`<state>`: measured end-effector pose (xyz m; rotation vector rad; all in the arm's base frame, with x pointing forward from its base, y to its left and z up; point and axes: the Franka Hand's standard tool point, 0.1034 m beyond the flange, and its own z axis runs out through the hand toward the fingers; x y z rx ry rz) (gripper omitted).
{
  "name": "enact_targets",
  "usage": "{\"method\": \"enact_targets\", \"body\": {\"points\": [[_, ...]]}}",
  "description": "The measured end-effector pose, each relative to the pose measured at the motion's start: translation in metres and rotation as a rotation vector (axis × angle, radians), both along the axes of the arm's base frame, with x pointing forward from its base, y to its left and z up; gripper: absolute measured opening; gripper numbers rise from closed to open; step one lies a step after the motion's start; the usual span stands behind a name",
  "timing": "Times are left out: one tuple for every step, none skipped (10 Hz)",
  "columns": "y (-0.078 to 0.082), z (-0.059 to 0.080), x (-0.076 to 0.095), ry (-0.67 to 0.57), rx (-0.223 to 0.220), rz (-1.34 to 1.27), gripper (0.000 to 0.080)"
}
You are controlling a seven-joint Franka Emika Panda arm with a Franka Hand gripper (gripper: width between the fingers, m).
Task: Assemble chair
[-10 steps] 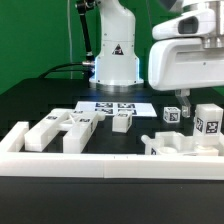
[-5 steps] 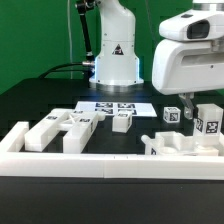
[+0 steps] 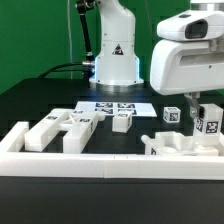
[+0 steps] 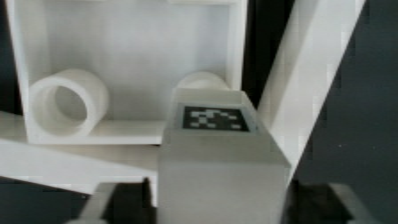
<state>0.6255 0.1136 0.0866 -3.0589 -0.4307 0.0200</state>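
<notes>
I am hanging my gripper point(image 4: 222, 198) over the exterior view's right end of the table, close to the seat point(image 3: 180, 146), with a tagged leg point(image 4: 217, 140) lying between my fingers point(image 4: 121, 200). The fingers are sitting close on either side of the leg, barely wider than it. I cannot tell whether the pads are actually pressing on it. The seat is lying near the rail point(image 3: 100, 168), and the wrist view is showing a ring point(image 4: 63, 105) in its recess and a long bar point(image 4: 329, 80) running just beside the leg. Most of the other loose parts point(image 3: 55, 130) are lying well apart, toward the exterior view's left.

I am judging the grip to be the weak point: if the pads are only brushing the leg, it may twist or slip as I move. The bar is crowding me too, so a sideways drift could knock it. A tilted leg would likely jam against the seat instead of seating.
</notes>
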Motion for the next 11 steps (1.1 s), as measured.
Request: {"method": "enact_targets", "body": {"points": [[0.0001,0.0,0.0,0.0,0.0,-0.003,0.0288],[0.0002,0.0,0.0,0.001,0.0,-0.023,0.0288],[0.0002,0.0,-0.0001,0.001,0.0,-0.021,0.0288],[0.0004,0.0,-0.0001,0.002,0.0,-0.036,0.0288],[0.0009,0.0,-0.0002,0.006,-0.001,-0.11,0.0288],[0.0014,0.0,-0.0003,0.01,-0.002,-0.179,0.0288],[0.0017,-0.0004,-0.0008,0.016,0.001,-0.262,0.0288],[0.0012,-0.0008,-0.0013,0.027,0.007,-0.395,0.029],[0.0017,-0.0008,-0.0011,0.024,0.008,-0.457,0.029],[0.0042,-0.001,-0.0014,0.024,0.016,-0.601,0.0291],[0.006,-0.001,-0.0006,0.028,0.039,-0.77,0.0291]]}}
